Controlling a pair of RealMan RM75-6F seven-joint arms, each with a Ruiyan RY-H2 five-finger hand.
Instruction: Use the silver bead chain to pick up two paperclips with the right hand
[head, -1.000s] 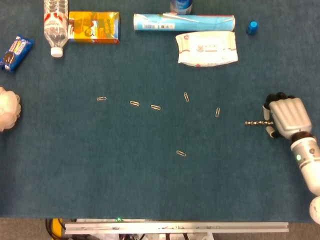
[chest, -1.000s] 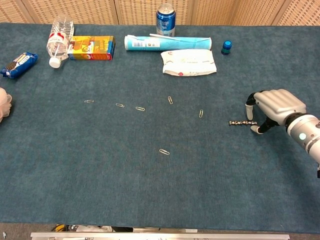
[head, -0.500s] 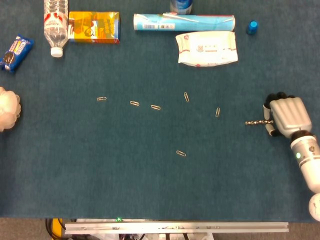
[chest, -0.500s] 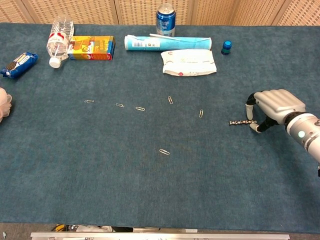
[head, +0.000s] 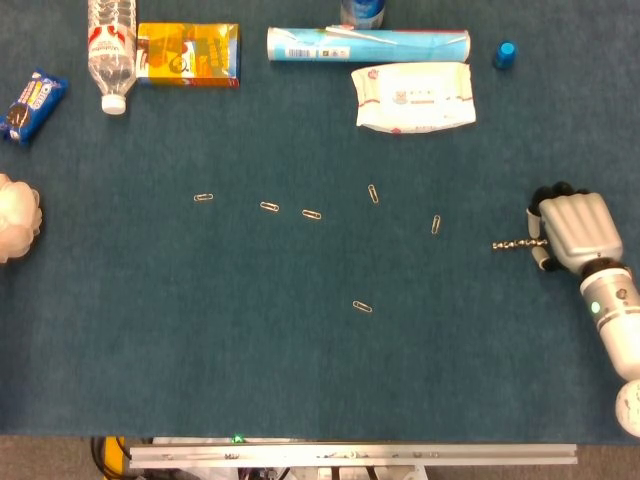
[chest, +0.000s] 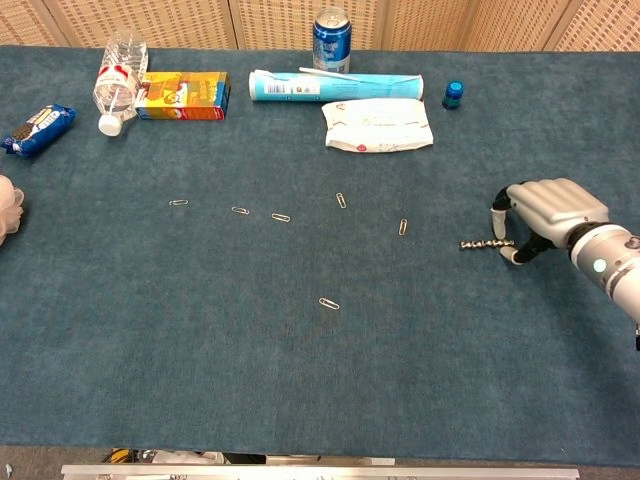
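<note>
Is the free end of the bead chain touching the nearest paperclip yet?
Apart. The head view shows bare cloth between the bead chain in the right hand and the nearest paperclip.

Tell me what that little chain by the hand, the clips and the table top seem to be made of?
The bead chain looks like shiny metal: small silvery balls catching the light. The paperclips seem to be thin bent wire, probably metal, though too small to be sure. The table appears covered in a dull teal cloth or felt, with a matte, faintly fuzzy surface. The right hand holding the chain has smooth grey shells, likely plastic or painted metal.
</note>
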